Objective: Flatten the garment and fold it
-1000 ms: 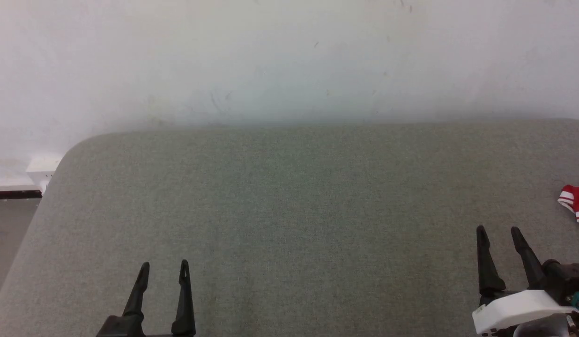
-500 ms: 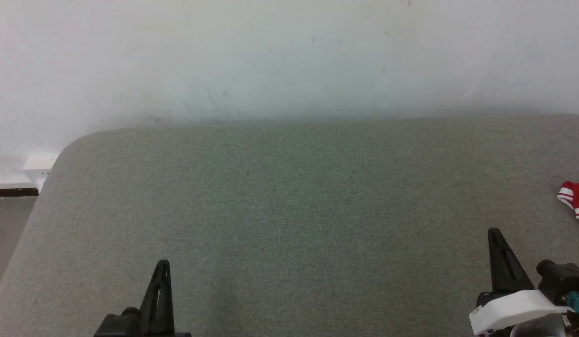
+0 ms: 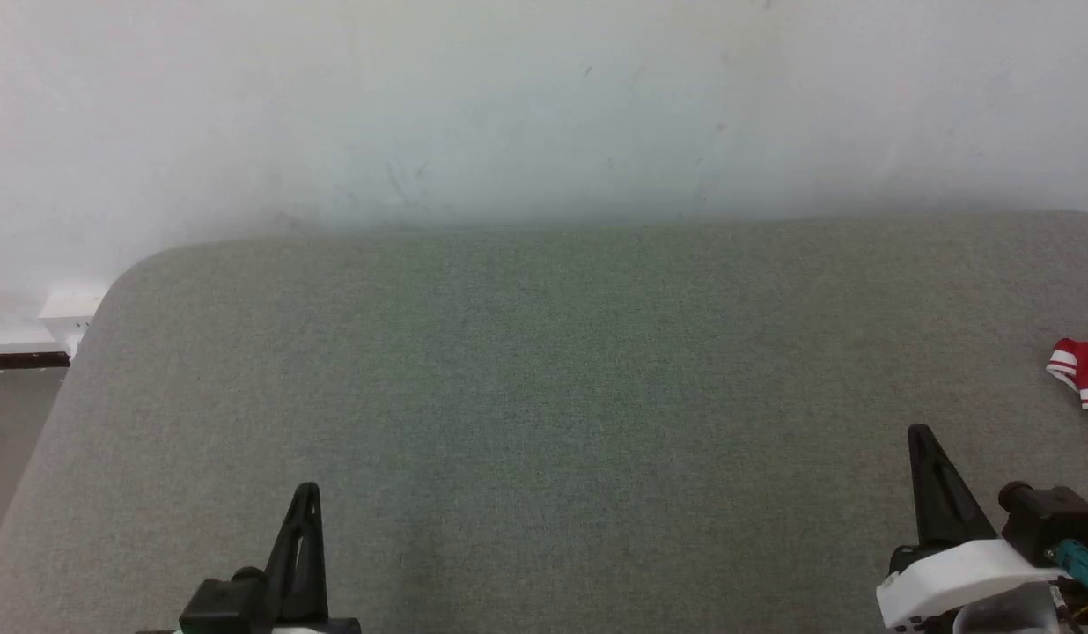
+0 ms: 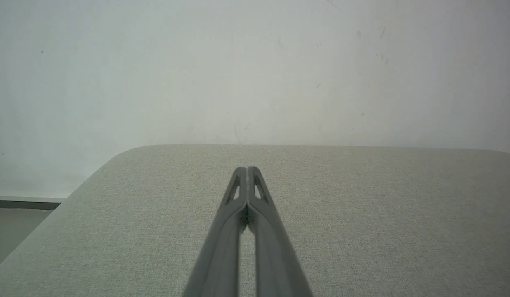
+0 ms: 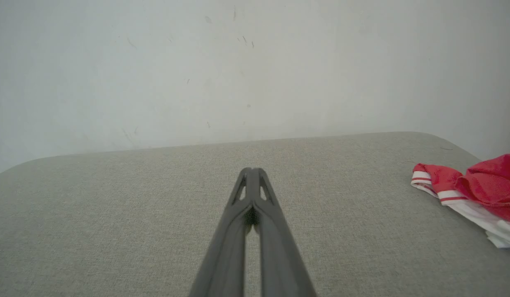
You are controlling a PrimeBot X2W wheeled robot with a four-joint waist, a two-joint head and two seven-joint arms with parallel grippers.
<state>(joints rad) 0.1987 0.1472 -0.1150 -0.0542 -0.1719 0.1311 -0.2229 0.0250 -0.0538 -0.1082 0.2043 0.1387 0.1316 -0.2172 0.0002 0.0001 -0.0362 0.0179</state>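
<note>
The garment is a crumpled red shirt with white and red striped trim, lying at the far right edge of the grey table; most of it is cut off by the frame. The right wrist view shows the garment bunched at the right side. My left gripper hovers at the lower left, shut with nothing in it, its tips pressed together. My right gripper sits at the lower right, shut and empty, well to the left of the garment.
A white wall rises right behind the table's far edge. The table's rounded far-left corner drops to the floor, with a white socket box and a dark skirting strip beside it.
Both grippers went from open to shut, with nothing between the fingers. The camera has tilted slightly, shifting the whole picture.
</note>
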